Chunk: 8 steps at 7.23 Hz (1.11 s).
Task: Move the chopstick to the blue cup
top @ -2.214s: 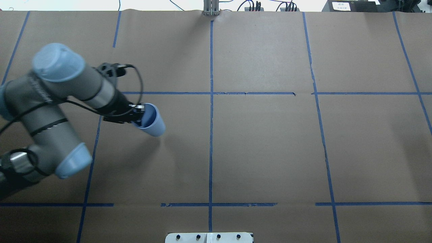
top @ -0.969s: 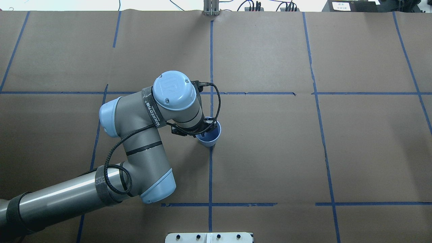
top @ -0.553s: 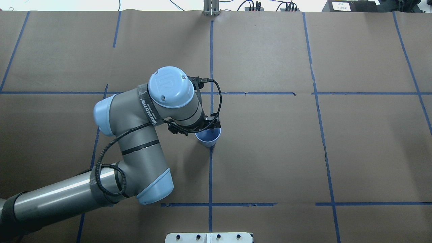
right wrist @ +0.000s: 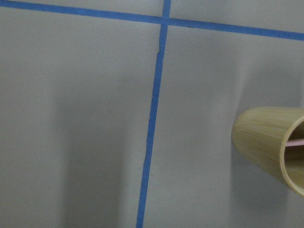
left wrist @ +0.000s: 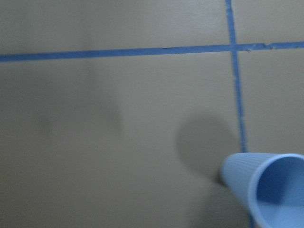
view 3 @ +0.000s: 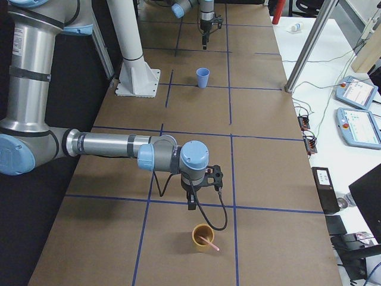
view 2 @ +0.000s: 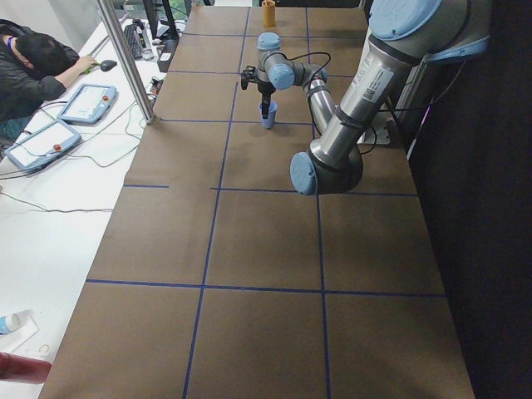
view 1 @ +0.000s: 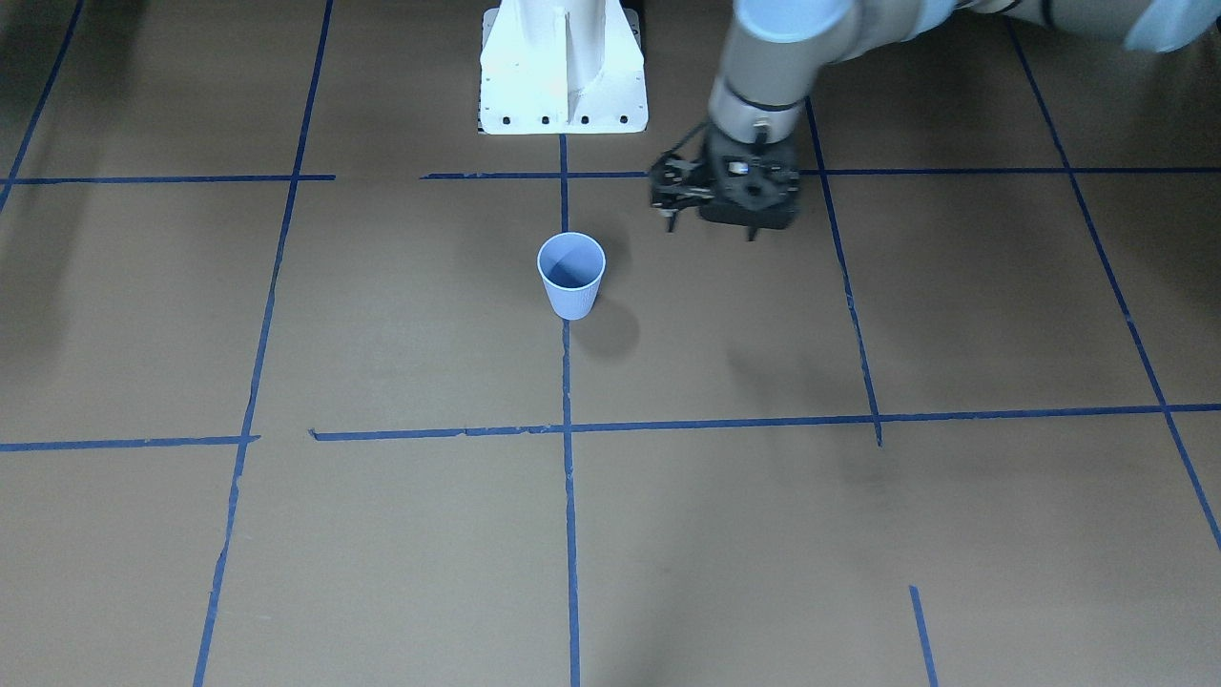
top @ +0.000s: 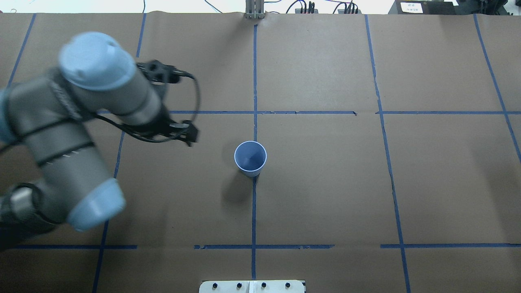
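Chopstick [view 3: 209,243] leaning in a tan cup [view 3: 200,239] at the table's [top: 325,183] right end, blue cup [top: 250,158] upright mid-table, well apart, my right pincer [view 3: 191,205] near the tan cup, my left pincer [top: 189,134] beside the blue cup, not touching, both pincers open and empty.

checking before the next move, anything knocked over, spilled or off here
Nothing stands out. The blue cup stands upright and empty on a tape line, and the chopstick leans inside the tan cup at the table's right end.
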Each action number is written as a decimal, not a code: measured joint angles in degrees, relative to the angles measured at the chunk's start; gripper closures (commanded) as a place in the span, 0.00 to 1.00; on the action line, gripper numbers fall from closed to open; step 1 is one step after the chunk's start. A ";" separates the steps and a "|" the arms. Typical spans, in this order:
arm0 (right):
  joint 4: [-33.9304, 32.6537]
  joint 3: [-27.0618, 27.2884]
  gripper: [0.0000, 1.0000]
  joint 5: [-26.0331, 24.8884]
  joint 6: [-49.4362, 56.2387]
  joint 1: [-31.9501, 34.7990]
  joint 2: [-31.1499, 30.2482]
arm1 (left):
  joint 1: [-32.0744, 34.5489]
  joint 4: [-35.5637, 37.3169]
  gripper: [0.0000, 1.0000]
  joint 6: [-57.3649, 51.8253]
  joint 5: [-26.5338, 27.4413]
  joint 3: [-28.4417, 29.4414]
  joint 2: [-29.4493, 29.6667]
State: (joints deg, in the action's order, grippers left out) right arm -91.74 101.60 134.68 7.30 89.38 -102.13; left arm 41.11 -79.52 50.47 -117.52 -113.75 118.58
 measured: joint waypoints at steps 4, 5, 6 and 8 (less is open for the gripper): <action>0.03 0.00 0.00 -0.04 0.00 0.00 0.00 | 23.21 -0.19 0.01 -37.86 -11.95 -0.60 -19.95; 0.05 0.04 0.00 -0.04 0.00 0.00 0.00 | 29.88 -0.26 0.00 -46.92 -14.88 2.65 -23.42; 0.06 0.08 0.00 -0.04 0.00 0.00 0.00 | 35.23 -0.35 0.00 -53.42 -16.49 7.05 -25.61; 0.07 0.14 0.00 -0.04 -0.03 0.00 0.00 | 42.21 -0.44 0.00 -59.25 -17.61 13.76 -28.83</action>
State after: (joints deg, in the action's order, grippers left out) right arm -91.67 101.75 134.65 7.26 89.39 -102.13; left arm 83.32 -79.96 -8.78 -135.13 -99.99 89.74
